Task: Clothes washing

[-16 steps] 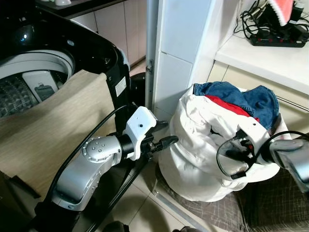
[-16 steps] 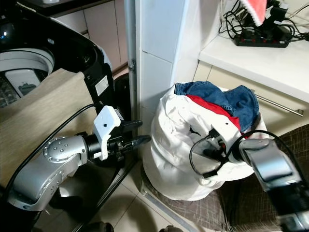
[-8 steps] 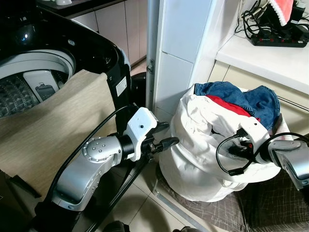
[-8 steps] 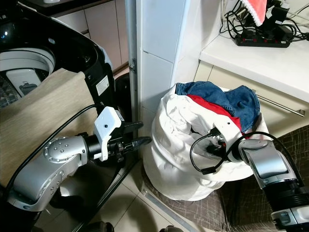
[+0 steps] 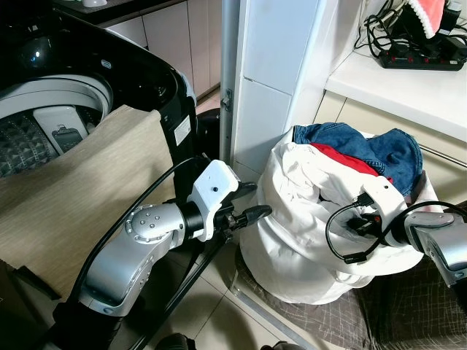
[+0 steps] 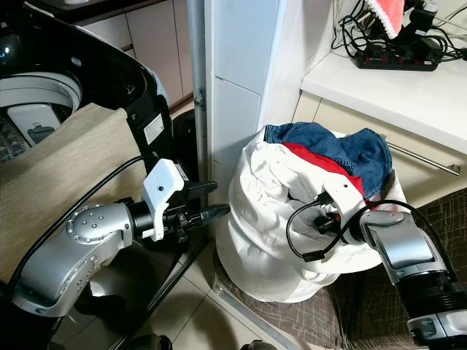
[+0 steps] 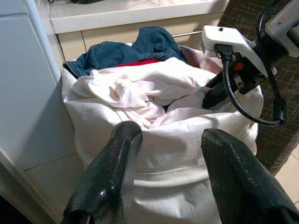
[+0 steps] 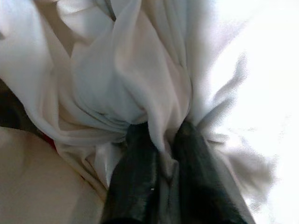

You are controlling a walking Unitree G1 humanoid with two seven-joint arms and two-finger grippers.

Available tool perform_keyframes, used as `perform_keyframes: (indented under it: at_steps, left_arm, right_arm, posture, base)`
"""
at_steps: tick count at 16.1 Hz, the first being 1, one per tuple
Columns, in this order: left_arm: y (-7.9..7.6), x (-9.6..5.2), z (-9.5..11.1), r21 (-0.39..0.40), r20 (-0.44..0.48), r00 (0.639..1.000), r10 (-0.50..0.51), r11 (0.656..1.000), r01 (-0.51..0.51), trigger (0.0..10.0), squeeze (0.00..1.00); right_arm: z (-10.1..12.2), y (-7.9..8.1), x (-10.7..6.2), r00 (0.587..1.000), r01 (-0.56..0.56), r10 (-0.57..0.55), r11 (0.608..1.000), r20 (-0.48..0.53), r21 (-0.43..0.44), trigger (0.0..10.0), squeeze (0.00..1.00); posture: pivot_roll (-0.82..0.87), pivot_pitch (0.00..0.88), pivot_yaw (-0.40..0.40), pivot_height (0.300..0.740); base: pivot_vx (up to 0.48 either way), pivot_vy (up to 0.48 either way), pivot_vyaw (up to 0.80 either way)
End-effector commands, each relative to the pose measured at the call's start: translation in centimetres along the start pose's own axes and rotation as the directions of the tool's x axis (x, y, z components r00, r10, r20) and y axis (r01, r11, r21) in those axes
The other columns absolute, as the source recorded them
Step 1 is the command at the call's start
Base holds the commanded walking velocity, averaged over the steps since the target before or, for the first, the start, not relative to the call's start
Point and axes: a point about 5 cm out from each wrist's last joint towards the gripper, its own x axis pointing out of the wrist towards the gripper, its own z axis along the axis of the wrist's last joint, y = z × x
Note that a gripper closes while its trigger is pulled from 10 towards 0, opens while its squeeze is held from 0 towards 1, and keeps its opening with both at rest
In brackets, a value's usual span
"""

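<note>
Right gripper [image 8: 161, 140]: pinched shut on white cloth [image 8: 140, 84] in laundry bag [image 5: 292, 240]; lift slowly, straight up. Left gripper [image 7: 170, 154]: open, near bag, idle.

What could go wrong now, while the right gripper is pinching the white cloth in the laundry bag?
1. The right gripper pinches only a thin fold of the white garment; it may slip out when lifted.
2. The denim piece and red garment lie on the same pile, so they could get dragged out onto the floor.
3. The left gripper hovers open near the white laundry bag and might snag it.
</note>
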Motion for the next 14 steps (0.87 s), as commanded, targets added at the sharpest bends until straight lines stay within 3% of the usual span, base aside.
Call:
perform_keyframes:
  at_steps: [1, 8, 10, 12, 14]
  left_arm:
    - [-0.3, 0.1, 0.4, 0.024, 0.003, 1.000, -0.018, 1.000, 0.018, 10.0, 0.00]
    - [-0.3, 0.1, 0.3, 0.032, 0.003, 1.000, -0.006, 0.999, 0.006, 10.0, 0.00]
    - [0.2, 0.2, 0.8, 0.036, 0.031, 0.999, 0.037, 0.999, -0.038, 10.0, 0.00]
    - [1.4, 0.3, 1.9, 0.045, 0.101, 0.986, 0.135, 0.989, -0.140, 10.0, 0.00]
    - [2.6, 0.4, 3.2, 0.011, 0.171, 0.960, 0.222, 0.974, -0.227, 10.0, 0.00]
  right_arm:
    - [0.2, -0.6, -0.3, 1.000, 0.026, -0.026, 1.000, 0.015, 0.017, 0.0, 0.00]
    - [1.2, -1.8, -1.5, 0.986, 0.021, -0.050, 0.983, 0.157, 0.181, 0.0, 0.00]
    - [3.0, -2.6, -3.5, 0.960, 0.006, -0.063, 0.979, 0.272, 0.204, 0.0, 0.00]
    - [6.4, -3.4, -6.5, 0.880, -0.055, -0.063, 0.971, 0.471, 0.232, 0.0, 0.00]
    - [8.7, -3.4, -8.5, 0.805, -0.124, -0.038, 0.965, 0.592, 0.230, 0.0, 0.00]
  posture:
    - [-0.07, 0.066, -0.016, 0.740]
    - [-0.07, 0.069, -0.014, 0.740]
    - [-0.07, 0.069, -0.013, 0.740]
    - [-0.08, 0.065, -0.012, 0.740]
    - [-0.08, 0.062, -0.014, 0.740]
  base:
    - [0.000, 0.000, 0.00]
    - [0.000, 0.000, 0.00]
    - [0.000, 0.000, 0.00]
    - [0.000, 0.000, 0.00]
    - [0.000, 0.000, 0.00]
